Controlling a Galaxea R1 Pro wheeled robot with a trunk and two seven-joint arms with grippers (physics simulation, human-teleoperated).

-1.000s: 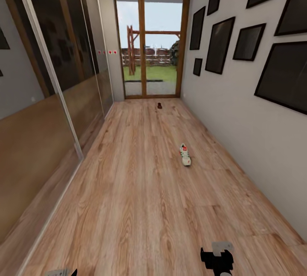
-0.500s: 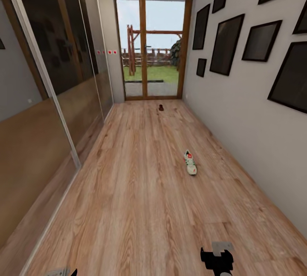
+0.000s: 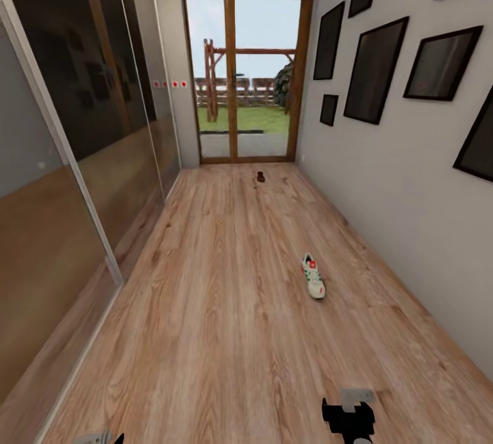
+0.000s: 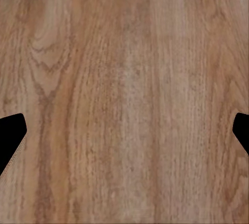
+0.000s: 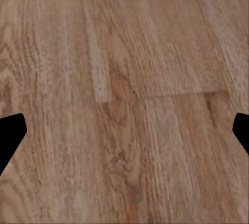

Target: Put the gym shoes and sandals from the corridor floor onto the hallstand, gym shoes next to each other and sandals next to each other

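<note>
One gym shoe (image 3: 313, 276) lies on the corridor floor (image 3: 226, 334) ahead, right of centre and near the wall; a small dark thing (image 3: 260, 176), perhaps a sandal, sits far off by the glass door (image 3: 239, 67). Both my pincers, left (image 4: 124, 130) and right (image 5: 124, 130), hang spread and empty over bare planks. My worry: rolling too close could nudge the shoe away or crowd my right arm against that wall

Light brown grained corridor floor (image 3: 226, 307), a white gym shoe (image 3: 313, 277) with green and red patches.
</note>
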